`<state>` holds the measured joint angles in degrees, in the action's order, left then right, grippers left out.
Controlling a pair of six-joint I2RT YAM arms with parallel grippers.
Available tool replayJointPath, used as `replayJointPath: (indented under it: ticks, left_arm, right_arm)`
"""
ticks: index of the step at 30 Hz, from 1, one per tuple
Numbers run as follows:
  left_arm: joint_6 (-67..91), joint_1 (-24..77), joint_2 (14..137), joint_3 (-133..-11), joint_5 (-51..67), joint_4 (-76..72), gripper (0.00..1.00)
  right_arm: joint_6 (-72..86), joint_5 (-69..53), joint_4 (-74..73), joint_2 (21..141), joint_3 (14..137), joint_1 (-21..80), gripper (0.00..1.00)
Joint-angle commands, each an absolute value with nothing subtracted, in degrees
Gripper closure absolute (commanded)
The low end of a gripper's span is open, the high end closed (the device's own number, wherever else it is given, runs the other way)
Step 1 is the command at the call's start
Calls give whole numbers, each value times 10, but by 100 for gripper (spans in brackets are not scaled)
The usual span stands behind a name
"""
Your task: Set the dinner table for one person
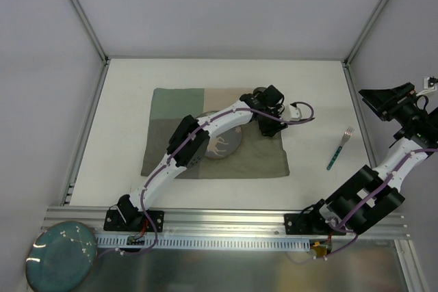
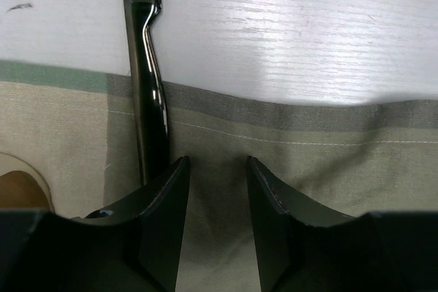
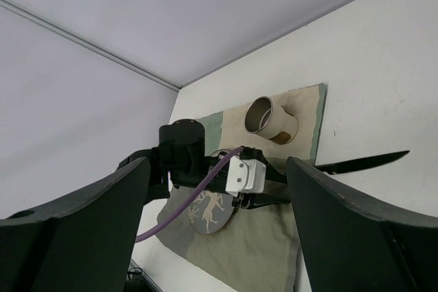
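Dinner table [image 1: 137, 87]: large matte-white rectangular top with thin aluminium frame bars. It fills the workspace in front of both arm bases.

- Green-and-beige patchwork cloth mat [image 1: 178, 107] lies flat at the middle of the table.
- Round grey plate with a pale animal figure [image 1: 229, 148] sits on the mat, partly hidden under the left arm in the top view.
- Beige cylindrical cup [image 3: 270, 117] is on a beige patch of the mat. It shows fully only in the right wrist view, and I cannot tell whether it is upright.
- Dark glossy table knife [image 2: 147, 87] straddles the mat's edge, part on the cloth and the rest on the bare tabletop.
- Fork with a teal handle [image 1: 340, 148] lies on the bare table, right of the mat and apart from it.
- Round teal plate with pale spots [image 1: 60, 258] rests off the table, on the near metal ledge left of the left arm's base.

Left gripper [image 2: 217, 162]: low over the mat near its edge, jaws apart with only cloth between them. The knife lies just outside one of the fingers [image 2: 164, 210], and it is unclear whether the two touch. Nothing is gripped.

Right gripper [image 3: 217, 165]: raised at the right side of the table, jaws spread wide and holding nothing.
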<state>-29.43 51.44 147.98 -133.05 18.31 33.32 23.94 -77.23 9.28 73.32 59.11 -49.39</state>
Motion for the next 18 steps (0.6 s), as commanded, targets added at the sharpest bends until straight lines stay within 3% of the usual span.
replayJointPath:
  ticks: [1, 8, 18]
  left_arm:
    - [-295, 521, 1471, -1308, 260, 416, 61]
    - [-257, 556, 1473, -1278, 308, 414, 66]
    - [-238, 569, 1504, -1366, 266, 378, 63]
  right_arm:
    - [284, -770, 148, 718, 586, -501, 15]
    - [323, -760, 207, 712, 570, -493, 15]
    - [314, -772, 212, 696, 543, -483, 14]
